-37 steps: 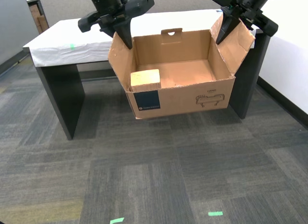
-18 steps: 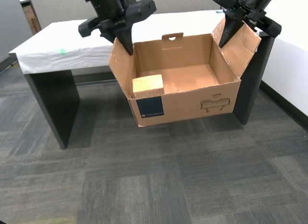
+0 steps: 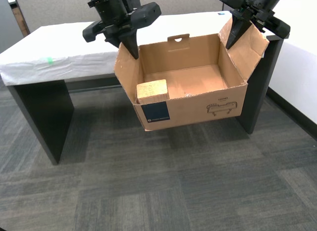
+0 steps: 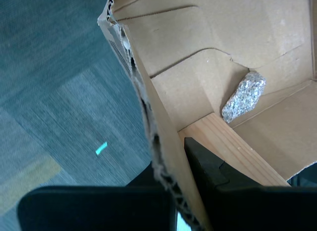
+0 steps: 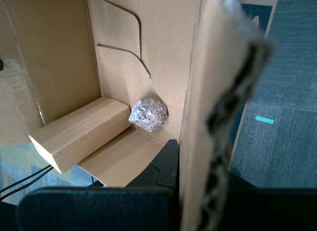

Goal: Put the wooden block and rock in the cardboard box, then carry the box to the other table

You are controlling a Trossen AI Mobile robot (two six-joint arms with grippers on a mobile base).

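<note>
Carpet floor point(image 3: 148, 191) fills the bottom of the frame, nothing in the way that I can see. Above it the cardboard box point(image 3: 198, 109) hangs mid-frame, off the ground, short of the counter edge. The wooden block point(image 3: 152, 90) sits in its front corner on the exterior view's left. The rock point(image 5: 148, 114) lies at the block's end against the front wall; only the wrist views show it clearly. My second pincer point(image 3: 132, 51) is clamped on the box's side flap, upper left of centre, and my first pincer point(image 3: 232, 41) is clamped on the opposite flap, upper right. Behind them, across the top of the frame, is the other table point(image 3: 74, 42), the counter with a wrinkled white cover and one green tape mark. Loading looks done, the carry is in progress. To do it well: keep both pincers level and their spacing fixed so the flaps don't tear or fold, and lift the box bottom clear of the counter lip before driving in. Set it down flat, then release. Can't see the box underside, the counter's far side, or how deep the jaws bite the flaps; the first-side flap edge is blurred.
</note>
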